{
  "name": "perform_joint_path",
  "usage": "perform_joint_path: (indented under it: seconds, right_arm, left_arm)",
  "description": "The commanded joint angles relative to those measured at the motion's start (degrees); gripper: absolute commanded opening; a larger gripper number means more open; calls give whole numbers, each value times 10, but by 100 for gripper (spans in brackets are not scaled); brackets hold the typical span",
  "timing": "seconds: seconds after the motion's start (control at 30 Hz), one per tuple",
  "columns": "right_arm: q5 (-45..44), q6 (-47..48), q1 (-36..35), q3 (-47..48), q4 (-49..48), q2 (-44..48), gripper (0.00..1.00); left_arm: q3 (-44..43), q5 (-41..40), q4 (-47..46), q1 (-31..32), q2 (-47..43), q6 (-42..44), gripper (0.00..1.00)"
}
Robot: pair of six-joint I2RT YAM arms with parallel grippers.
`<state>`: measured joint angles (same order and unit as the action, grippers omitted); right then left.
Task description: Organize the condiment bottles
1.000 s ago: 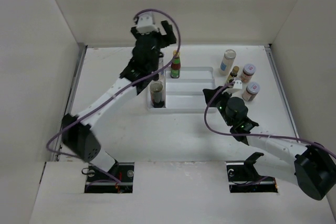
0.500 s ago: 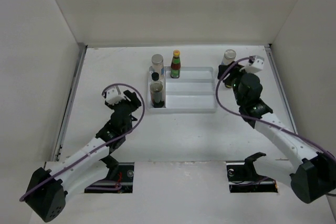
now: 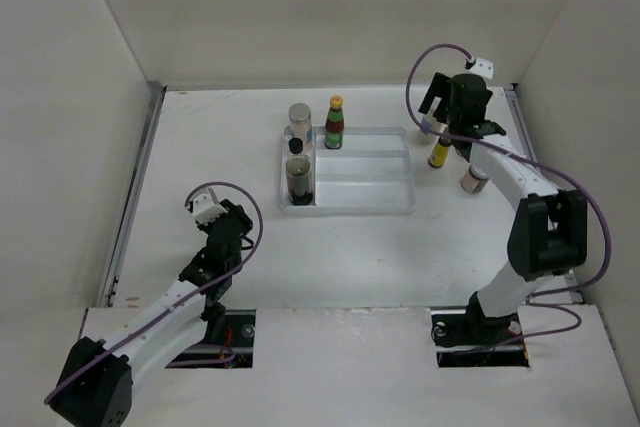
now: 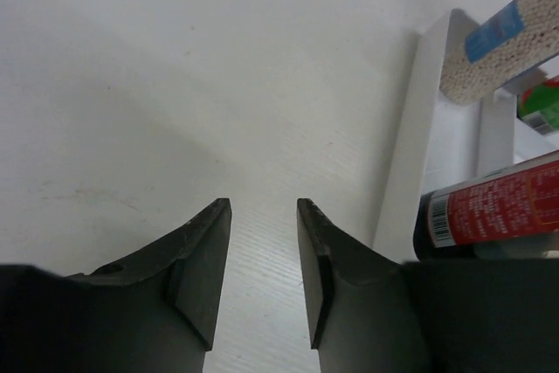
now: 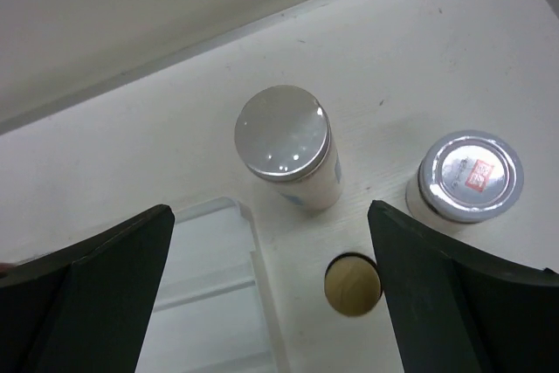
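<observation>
The left hand (image 4: 262, 216), fingers drawn close, over the table (image 4: 175, 85) — white tray (image 4: 415, 128) and red-labelled bottle (image 4: 498, 211) at right

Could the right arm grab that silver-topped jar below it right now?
Probably yes: the right gripper is open wide over the silver-topped jar, nothing covers it, and the small bottle and red-labelled jar stand apart.

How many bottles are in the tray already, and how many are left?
Done: about four stand in the white tray, the red sauce bottle among them. In hand: nothing; the left gripper is partly open and empty, the right gripper hangs open over the silver-lidded jar. Left: that jar, the yellow bottle and the two pink-lidded jars.
</observation>
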<state>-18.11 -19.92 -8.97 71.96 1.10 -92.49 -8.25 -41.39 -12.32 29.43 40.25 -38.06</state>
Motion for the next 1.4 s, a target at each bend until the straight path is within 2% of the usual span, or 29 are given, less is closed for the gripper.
perform_joint_path:
  seconds: [0.0, 0.23, 0.37, 0.7, 0.93, 1.07, 1.23, 1.37]
  right_arm:
    - [24, 39, 9, 89, 69, -34, 100]
    - [10, 68, 19, 216, 177, -127, 100]
    - [14, 78, 16, 277, 217, -175, 100]
    - [17, 74, 29, 308, 221, -234, 100]
    - [34, 74, 34, 285, 130, -212, 64]
    - [53, 58, 43, 281, 94, -198, 57]
    - [55, 59, 37, 288, 61, -136, 56]
    - [54, 52, 6, 270, 78, -75, 55]
  left_arm:
    - [10, 25, -60, -5, 1, -16, 38]
    - [28, -66, -113, 71, -4, -6, 49]
    - [32, -69, -119, 65, -8, -5, 57]
    - [32, -66, -142, 59, 10, 0, 59]
    - [31, -66, -173, 72, 35, 17, 61]
    - [25, -66, -187, 79, 56, 29, 61]
    - [18, -70, -205, 91, 73, 48, 61]
    - [19, -67, -218, 85, 73, 65, 61]
